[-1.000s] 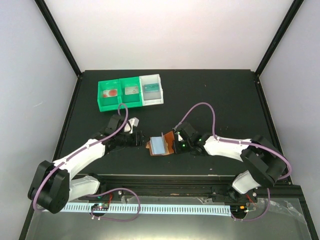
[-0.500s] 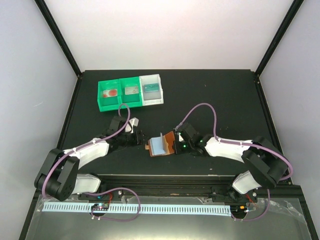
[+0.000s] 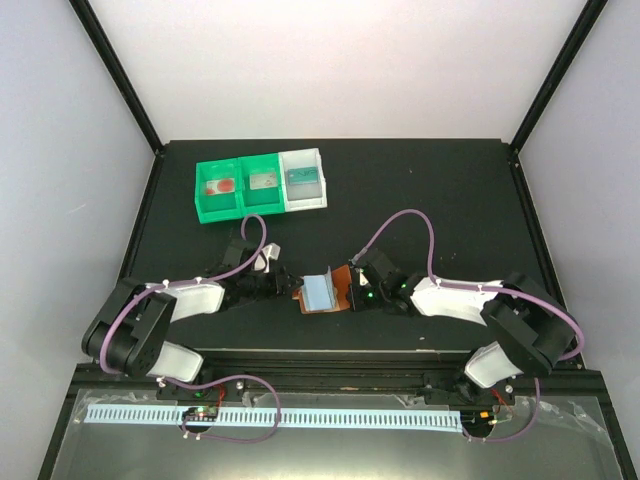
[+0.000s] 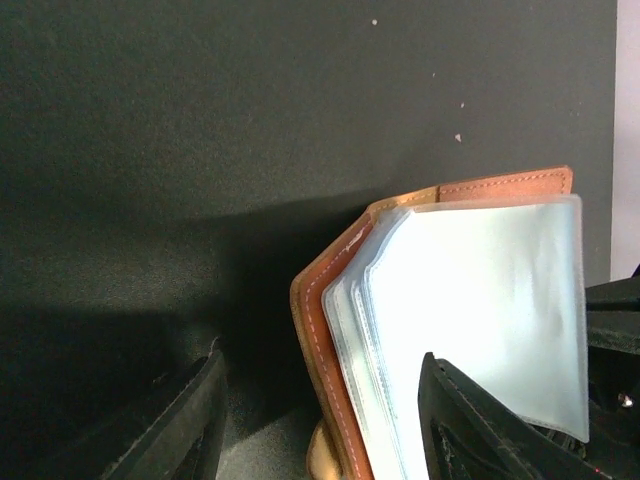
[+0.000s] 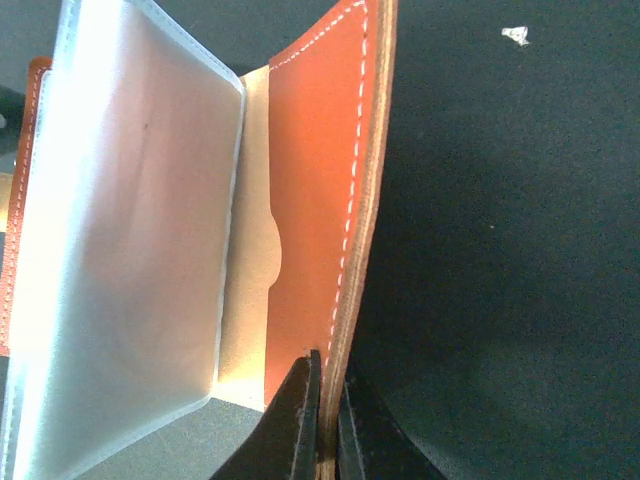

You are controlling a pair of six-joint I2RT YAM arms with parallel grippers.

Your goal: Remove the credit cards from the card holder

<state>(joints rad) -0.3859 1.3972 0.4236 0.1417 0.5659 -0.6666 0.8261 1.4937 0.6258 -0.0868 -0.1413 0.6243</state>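
The card holder [image 3: 325, 291] is spread open at mid-frame — its brown flap [image 5: 310, 200] is pinched by the right hand [image 5: 322, 380]; the left hand [image 3: 283, 284] is held half-wide astride the clear sleeves [image 4: 480, 320].

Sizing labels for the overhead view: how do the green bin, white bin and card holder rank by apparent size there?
Largest: green bin. Then white bin and card holder, which look about alike, so no ranking between them.

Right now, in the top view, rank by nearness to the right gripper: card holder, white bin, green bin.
1. card holder, held by the right gripper.
2. white bin, farther back, left.
3. green bin, left of it.
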